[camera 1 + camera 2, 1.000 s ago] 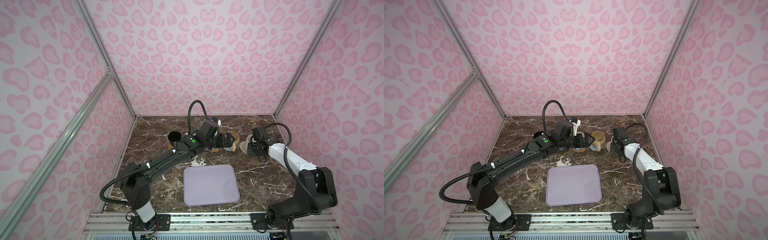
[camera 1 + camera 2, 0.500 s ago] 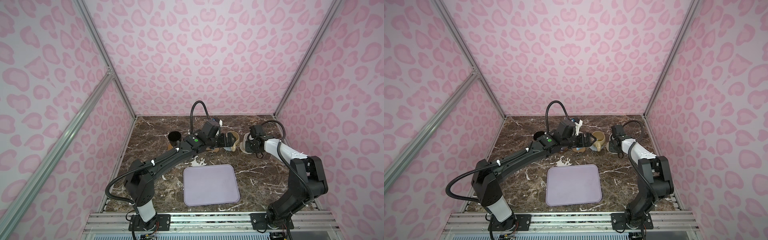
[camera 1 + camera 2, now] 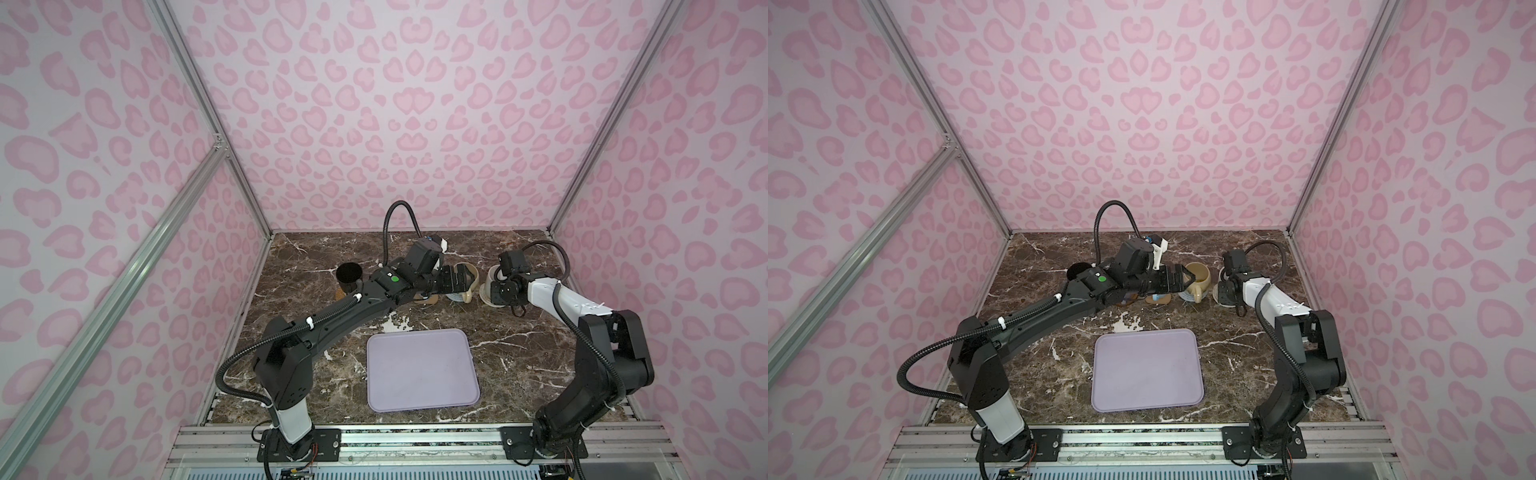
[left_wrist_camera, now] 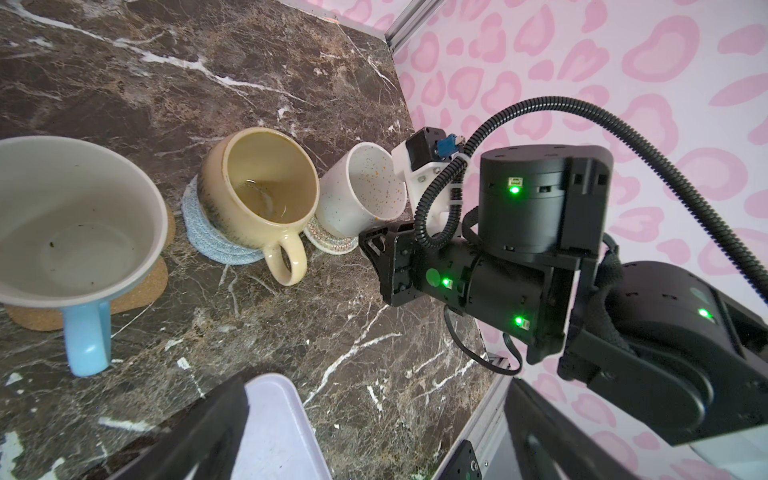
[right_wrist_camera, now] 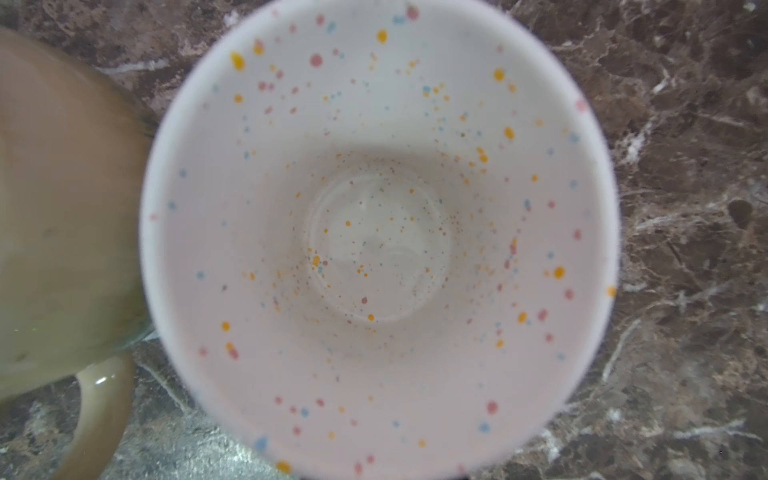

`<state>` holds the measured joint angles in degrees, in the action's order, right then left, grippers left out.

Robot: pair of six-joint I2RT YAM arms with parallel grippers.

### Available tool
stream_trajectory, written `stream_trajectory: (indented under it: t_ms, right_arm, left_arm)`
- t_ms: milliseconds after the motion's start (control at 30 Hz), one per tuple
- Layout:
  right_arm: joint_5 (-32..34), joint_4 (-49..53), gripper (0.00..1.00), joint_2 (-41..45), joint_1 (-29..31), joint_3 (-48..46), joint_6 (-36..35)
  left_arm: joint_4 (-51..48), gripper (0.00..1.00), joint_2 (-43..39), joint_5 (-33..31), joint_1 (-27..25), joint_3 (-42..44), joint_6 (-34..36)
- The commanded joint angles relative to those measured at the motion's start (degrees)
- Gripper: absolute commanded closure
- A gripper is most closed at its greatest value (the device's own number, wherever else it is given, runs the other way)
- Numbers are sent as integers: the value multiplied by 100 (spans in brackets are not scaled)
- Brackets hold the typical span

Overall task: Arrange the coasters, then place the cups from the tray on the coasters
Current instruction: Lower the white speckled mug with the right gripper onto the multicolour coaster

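**Down to the last cup**

Shows the tray (image 3: 422, 370) bare at the near middle of the marble table (image 3: 532, 365), with every cup in view off it and lined up along the far side. Finds the left gripper (image 3: 1187, 277) spread wide and holding nothing, raised just left of the yellow-beige cup (image 4: 257, 195) and apart from it. Catches the right gripper (image 4: 368, 243) closed against the near side of the speckled white cup (image 4: 361, 187), seemingly on its handle, with the grip itself hidden.

Puts that cup on the cream woven coaster (image 4: 328, 245) at the right end of the row. Places the yellow-beige cup on the grey-blue knitted coaster (image 4: 216, 249) just to its left, then the light blue cup (image 4: 75, 224) on the tan paw-shaped coaster (image 4: 137, 291). Sets the black cup (image 3: 348, 274) at the left end, over a sliver of the tan rattan coaster (image 3: 340, 295).

Cannot find the lavender cup or the dark brown coaster, possibly behind the left arm (image 3: 353, 307). Judges the coasters arranged and the job nearly done. Leaves only the release of the speckled white cup and a check on the unseen pair.
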<state>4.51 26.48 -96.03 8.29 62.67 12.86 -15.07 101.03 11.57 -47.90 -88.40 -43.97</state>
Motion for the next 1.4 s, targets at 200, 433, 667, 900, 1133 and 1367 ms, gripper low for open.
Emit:
stream_trajectory:
  t_ms: [200,433,667,900,1133,1367]
  right_arm:
    - [122,-161,100,-250,-3,11,-18]
    - [153,-90,100,-280,-3,34,-8]
    - [270,28,100,-234,-12,90,-21]
    - [249,138,92,-250,-15,122,-84]
    - [279,257,63,-278,-36,145,-21]
    - [232,294,34,-163,-36,140,23]
  left_arm:
    - [111,2,-17,10,20,57,-41]
    - [125,2,-84,-44,35,148,-60]
    - [98,2,-127,-139,37,156,-29]
    - [139,2,-246,-257,59,264,-33]
    - [136,2,-329,-379,80,359,-64]
    - [169,3,-772,-943,107,756,-15]
